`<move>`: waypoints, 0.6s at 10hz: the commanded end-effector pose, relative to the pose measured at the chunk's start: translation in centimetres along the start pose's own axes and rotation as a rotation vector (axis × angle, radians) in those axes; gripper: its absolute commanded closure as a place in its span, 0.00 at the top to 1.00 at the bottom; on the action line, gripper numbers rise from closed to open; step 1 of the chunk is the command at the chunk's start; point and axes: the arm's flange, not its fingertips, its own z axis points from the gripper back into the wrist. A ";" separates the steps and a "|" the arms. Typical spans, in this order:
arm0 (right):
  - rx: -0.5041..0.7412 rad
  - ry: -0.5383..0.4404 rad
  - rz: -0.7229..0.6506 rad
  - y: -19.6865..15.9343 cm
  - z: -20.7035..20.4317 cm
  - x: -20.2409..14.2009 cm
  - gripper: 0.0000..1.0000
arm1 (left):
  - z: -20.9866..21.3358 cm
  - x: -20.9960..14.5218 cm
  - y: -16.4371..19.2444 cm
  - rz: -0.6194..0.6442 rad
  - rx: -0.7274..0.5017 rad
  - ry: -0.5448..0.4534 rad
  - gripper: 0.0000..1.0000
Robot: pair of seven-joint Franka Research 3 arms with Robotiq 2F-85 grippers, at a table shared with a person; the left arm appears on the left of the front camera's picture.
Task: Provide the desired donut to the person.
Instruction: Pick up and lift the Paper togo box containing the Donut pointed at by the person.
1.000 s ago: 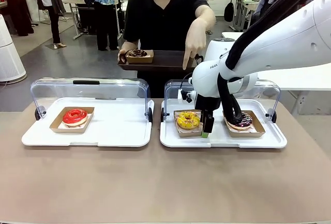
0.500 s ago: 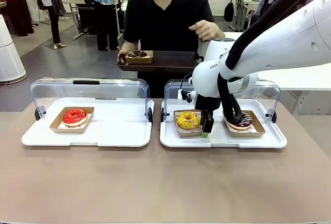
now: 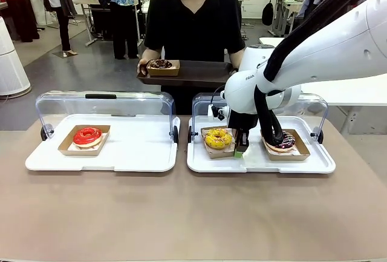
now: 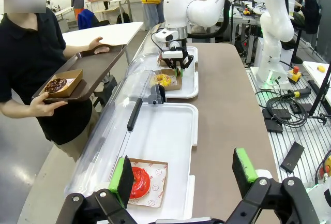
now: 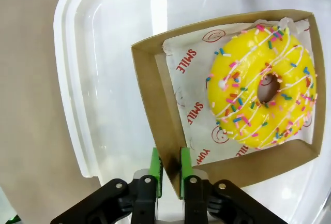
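Since a second earlier, the person (image 3: 193,23) had pulled back the pointing hand (image 4: 99,44) and laid it on one end of the dark serving tray (image 3: 193,71), and the right gripper (image 3: 240,149) had closed. Largest was the smooth brown counter (image 3: 193,213), its near half bare and free for moving. The white right arm (image 3: 326,50) reached in over the counter's right side, its black cable hanging down over the right white tray (image 3: 260,164). That glossy plastic tray and the left white tray (image 3: 133,153) sat side by side toward the counter's far edge, each with a clear curved lid (image 3: 103,108) swung back upright along its far edge. The left gripper (image 4: 182,176) hovered spread wide beyond the left end of the left white tray. The right gripper's green pads (image 5: 155,169) pinched the thin wall of the cardboard box (image 5: 155,94) near a corner; the box possibly sat tipped up a little there. Inside, on printed paper, lay the yellow donut (image 5: 264,87), round, white-striped and sprinkled, in the right white tray's left half. A dark-iced donut (image 3: 283,141) sat boxed just right of the gripper, a red donut (image 3: 87,135) near the left white tray's middle, a chocolate donut (image 3: 161,63) on the serving tray.
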 end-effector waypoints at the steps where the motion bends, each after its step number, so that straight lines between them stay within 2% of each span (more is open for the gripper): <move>1: 0.025 0.010 0.023 -0.6 -0.9 -0.3 0.00 | 0.2 0.1 0.0 0.002 0.008 0.003 1.00; 4: 0.027 0.011 0.036 0.0 -0.6 0.0 0.00 | 0.2 0.1 0.0 0.002 0.008 0.003 1.00; 6: 0.033 0.016 0.046 2.9 1.8 0.6 0.00 | 0.2 0.1 0.0 0.002 0.008 0.003 1.00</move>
